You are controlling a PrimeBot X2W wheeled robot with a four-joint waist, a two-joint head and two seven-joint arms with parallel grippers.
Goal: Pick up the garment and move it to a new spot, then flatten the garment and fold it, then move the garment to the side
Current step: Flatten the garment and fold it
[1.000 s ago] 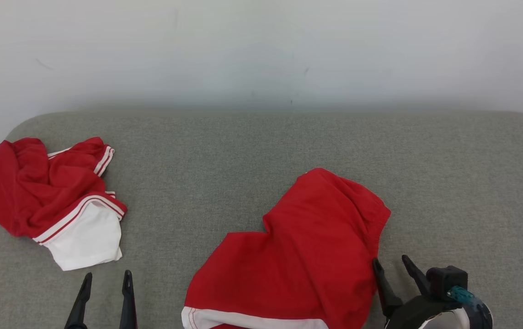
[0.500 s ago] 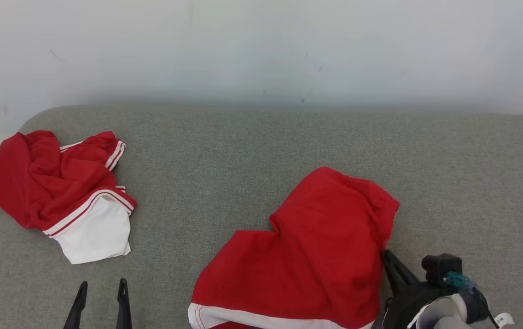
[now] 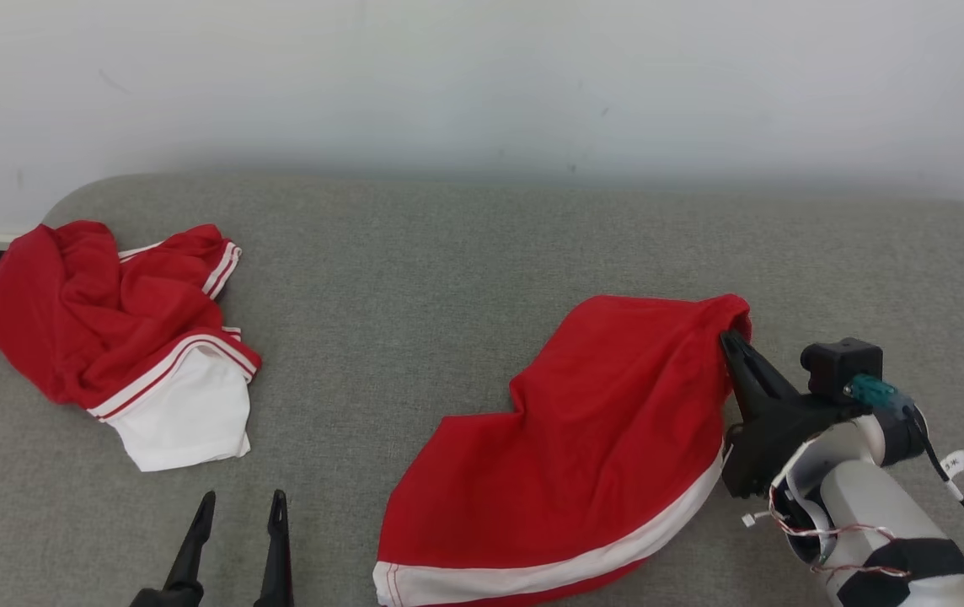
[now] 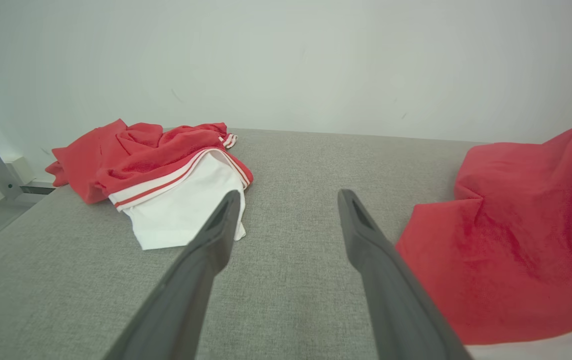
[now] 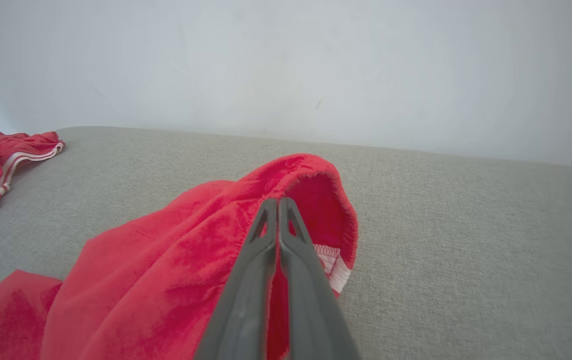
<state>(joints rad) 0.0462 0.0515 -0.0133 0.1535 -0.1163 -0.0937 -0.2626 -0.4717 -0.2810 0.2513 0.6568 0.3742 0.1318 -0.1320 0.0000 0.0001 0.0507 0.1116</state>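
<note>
1. The red fabric garment with a white hem band [image 3: 583, 438] lies right of centre on the grey fabric-covered desk [image 3: 448, 278]. Its lowest hem is cut off by the bottom of the head view.
2. The right end effector [image 3: 728, 339] is pressed together, pinching the garment's far right corner at the ribbed waistband. The pinched cloth is seen best in the right wrist view.
3. The left end effector [image 3: 243, 499] is spread and holds nothing. Its base is cut off at the frame edge.
4. A crumpled red-and-white striped garment [image 3: 111, 337] is noted far left, well apart.
5. A second ago the right fingers were spread beside the garment's right edge. That corner is now drawn up and more of the white band is exposed. The head camera has shifted.
6. The small white tag [image 3: 958, 463] on the right arm's cable carries writing too small to be read.
</note>
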